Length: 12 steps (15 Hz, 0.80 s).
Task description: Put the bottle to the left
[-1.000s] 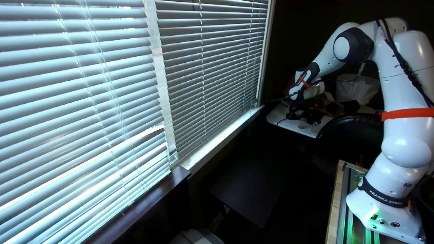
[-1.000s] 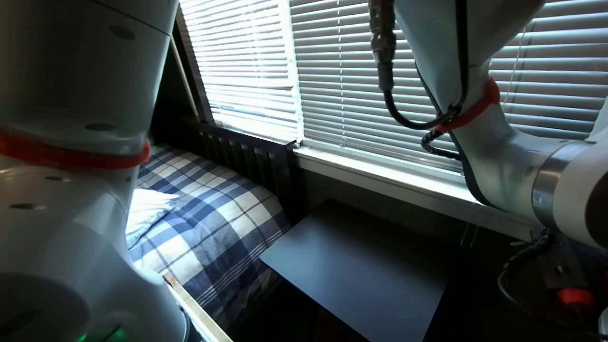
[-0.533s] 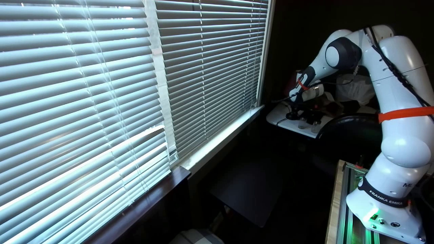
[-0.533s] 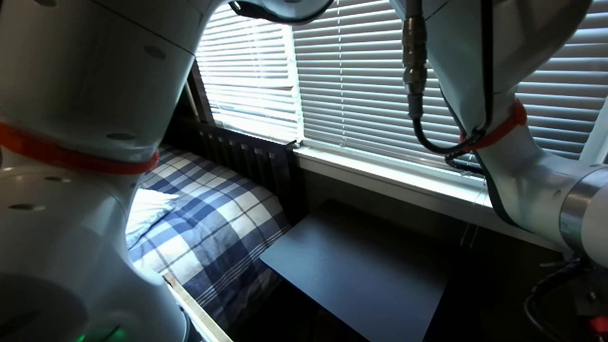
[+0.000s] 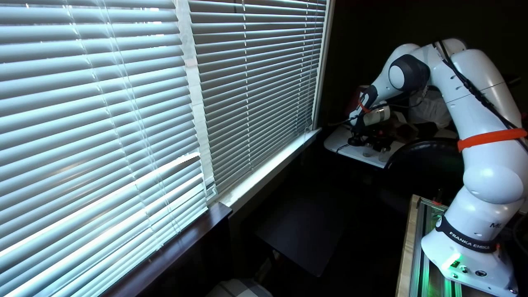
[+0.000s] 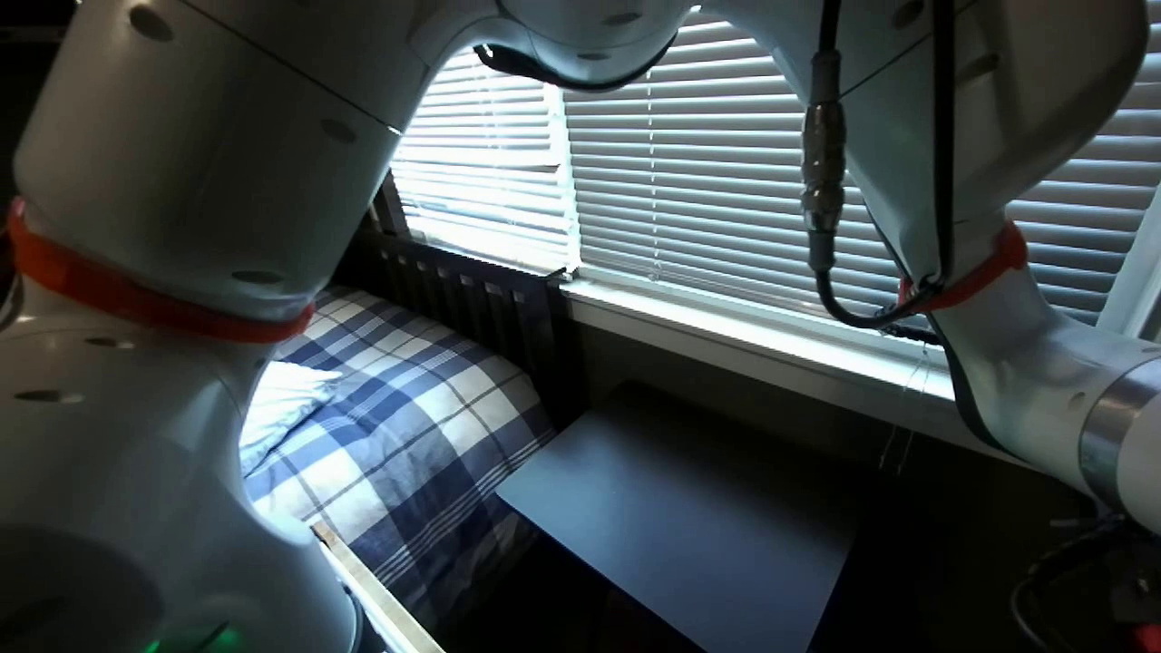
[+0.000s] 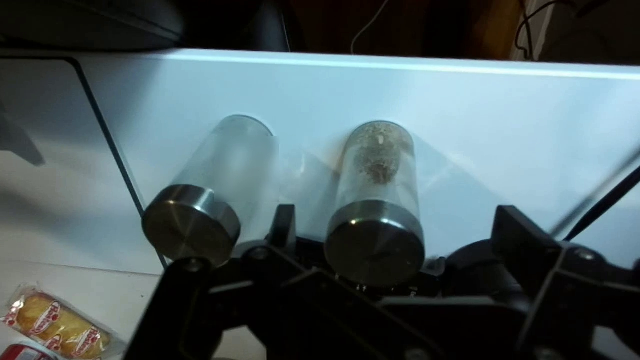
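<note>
Your arm (image 5: 486, 82) has just sunk lower, and your gripper (image 7: 401, 227) stands spread, the wrist view's right-hand bottle (image 7: 377, 202), likely your target, showing between its fingers (image 7: 517, 232) on the white table (image 7: 310, 90), so grasping seems next.

Bottle (image 7: 378, 202): contents (image 7: 378, 155) indistinct; red item (image 7: 19, 352) cut off.

Wrist view: left bottle (image 7: 215, 170) and right bottle (image 7: 377, 195) stand apart on table (image 7: 310, 85); packet (image 7: 57, 325) lower left; gripper (image 7: 395, 222) in foreground, jaws either side of right bottle as seen.
</note>
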Motion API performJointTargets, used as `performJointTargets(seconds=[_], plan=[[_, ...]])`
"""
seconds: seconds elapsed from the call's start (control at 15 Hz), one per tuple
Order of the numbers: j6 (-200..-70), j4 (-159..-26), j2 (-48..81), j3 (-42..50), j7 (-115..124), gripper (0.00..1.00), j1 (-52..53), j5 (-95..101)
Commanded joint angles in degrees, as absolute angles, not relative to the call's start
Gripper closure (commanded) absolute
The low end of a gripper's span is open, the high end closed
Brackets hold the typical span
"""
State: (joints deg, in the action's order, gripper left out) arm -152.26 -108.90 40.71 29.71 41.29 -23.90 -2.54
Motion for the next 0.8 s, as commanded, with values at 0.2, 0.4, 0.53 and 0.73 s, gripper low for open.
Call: performJointTargets(seconds=[0.2, 0.4, 0.53, 0.73], plan=[[-154.6, -106.6, 44.0, 31.4, 41.6, 0.00, -23.9, -4.7], [-154.8, -106.3, 44.6, 31.9, 41.5, 0.32, -24.0, -4.9], [-154.8, -106.2, 44.8, 32.0, 41.4, 0.50, -23.9, -5.0], [-154.6, -106.0, 44.7, 32.1, 41.2, 0.72, -23.8, -5.1]])
